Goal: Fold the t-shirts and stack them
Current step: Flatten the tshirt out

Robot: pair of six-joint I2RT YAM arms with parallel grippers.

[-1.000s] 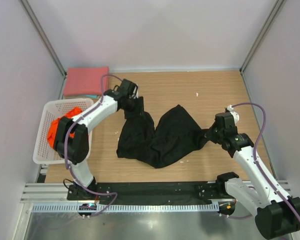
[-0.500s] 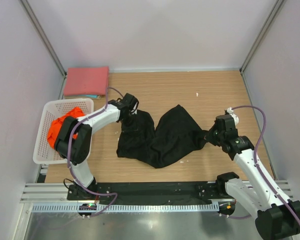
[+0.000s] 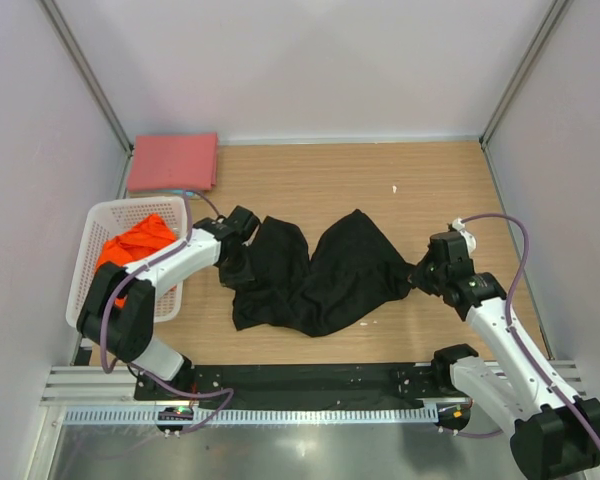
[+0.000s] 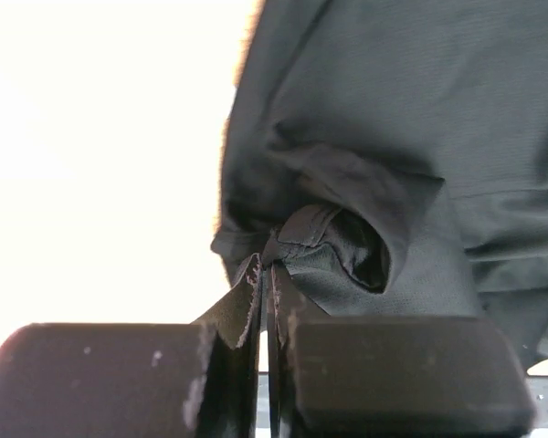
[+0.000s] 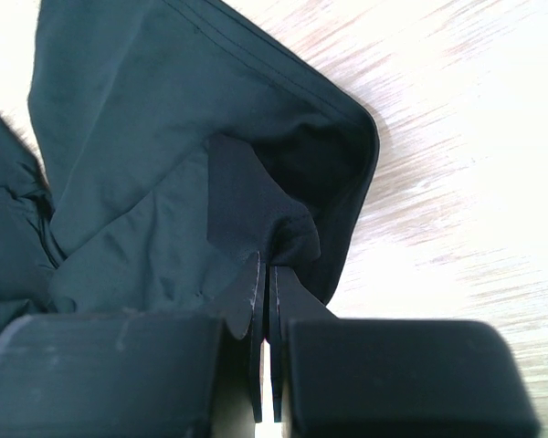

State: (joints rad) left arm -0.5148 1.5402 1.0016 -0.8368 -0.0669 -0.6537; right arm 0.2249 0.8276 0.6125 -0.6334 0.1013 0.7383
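A black t-shirt [image 3: 320,275] lies crumpled in the middle of the wooden table. My left gripper [image 3: 232,272] sits at its left edge, shut on a pinch of the black cloth [image 4: 393,137]; the fingertips meet [image 4: 268,269] with fabric bunched between them. At the shirt's right end my right gripper [image 3: 416,272] is shut on a fold of the same shirt [image 5: 146,137], jaws nearly together [image 5: 267,260]. The bright orange t-shirt [image 3: 140,240] is heaped in the basket. The pinkish-red t-shirt [image 3: 173,162] lies folded flat at the back left corner.
A white mesh basket [image 3: 83,285] stands at the table's left edge, right beside my left arm. Grey walls close in on three sides. A black rail [image 3: 310,380] runs along the near edge between the arm bases.
My left gripper moved toward the near left, from the shirt's upper left corner to its left edge, and closed on the cloth. The right gripper has kept its hold and hardly moved.
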